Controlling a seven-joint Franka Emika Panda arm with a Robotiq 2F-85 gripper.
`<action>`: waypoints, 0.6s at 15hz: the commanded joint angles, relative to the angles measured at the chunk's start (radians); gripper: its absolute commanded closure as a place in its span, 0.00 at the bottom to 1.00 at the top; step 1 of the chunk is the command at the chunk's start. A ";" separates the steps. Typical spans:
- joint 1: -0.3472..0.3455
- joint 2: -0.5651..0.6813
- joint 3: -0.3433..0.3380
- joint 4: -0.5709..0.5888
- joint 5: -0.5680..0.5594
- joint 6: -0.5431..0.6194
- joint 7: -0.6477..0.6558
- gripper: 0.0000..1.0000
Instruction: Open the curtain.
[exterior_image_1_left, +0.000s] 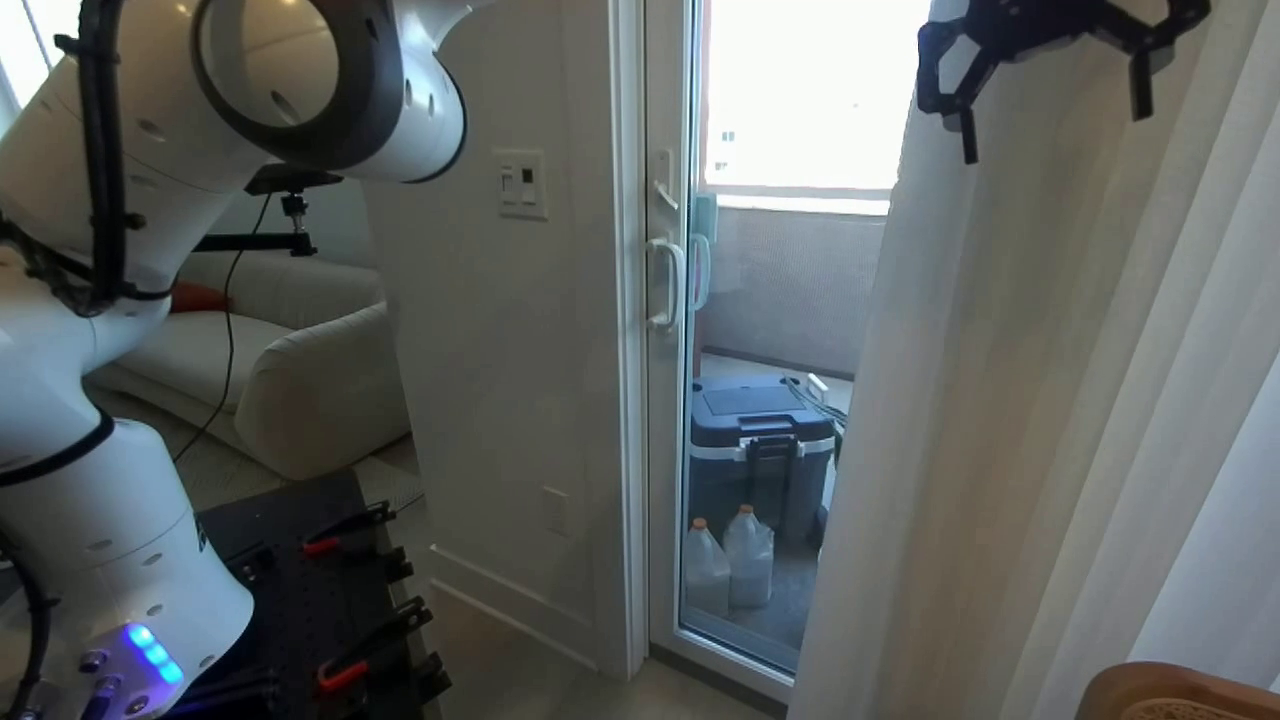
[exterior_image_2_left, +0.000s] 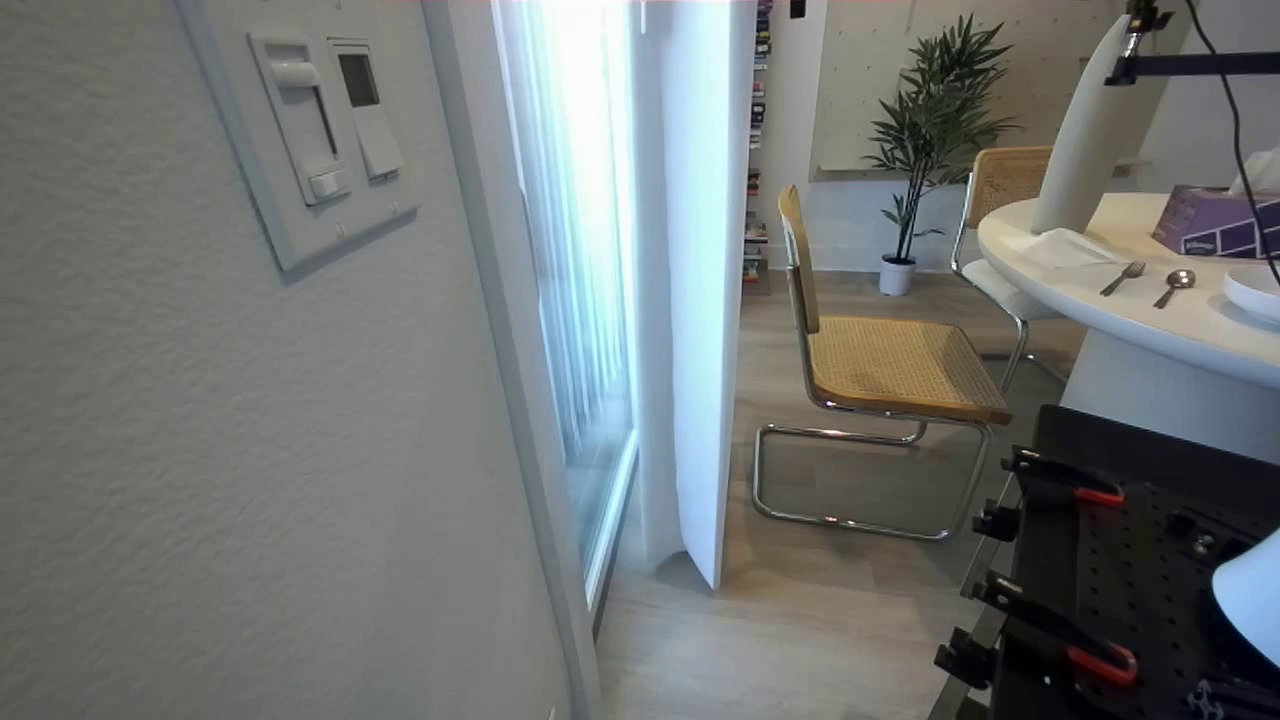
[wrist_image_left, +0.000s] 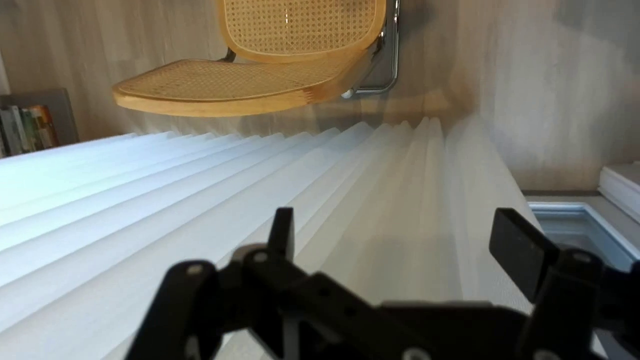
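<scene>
The white, semi-sheer curtain (exterior_image_1_left: 960, 420) hangs in long vertical folds across the right of an exterior view. Its near edge overlaps the glass door. It also hangs as a narrow white strip in an exterior view (exterior_image_2_left: 700, 250) and spreads wide below the fingers in the wrist view (wrist_image_left: 200, 200). My gripper (exterior_image_1_left: 1055, 118) is at the top right, in front of the curtain's upper part. In the wrist view the gripper (wrist_image_left: 400, 240) is open, its fingers wide apart with nothing held. The curtain's edge lies near the right finger. I cannot tell whether the fingers touch the fabric.
The white-framed glass door (exterior_image_1_left: 665, 560) has a handle (exterior_image_1_left: 672, 285) beside the curtain. A cane chair (exterior_image_2_left: 900, 365) stands by the curtain and shows above it in the wrist view (wrist_image_left: 300, 30). A round table (exterior_image_2_left: 1130, 300) and black mounting board (exterior_image_2_left: 1110, 440) are nearby.
</scene>
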 joint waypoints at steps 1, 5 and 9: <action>0.006 -0.048 0.007 -0.047 -0.012 -0.042 -0.131 0.00; 0.005 -0.054 0.006 -0.029 -0.020 -0.065 -0.220 0.00; 0.004 -0.066 -0.001 -0.012 -0.022 -0.091 -0.222 0.00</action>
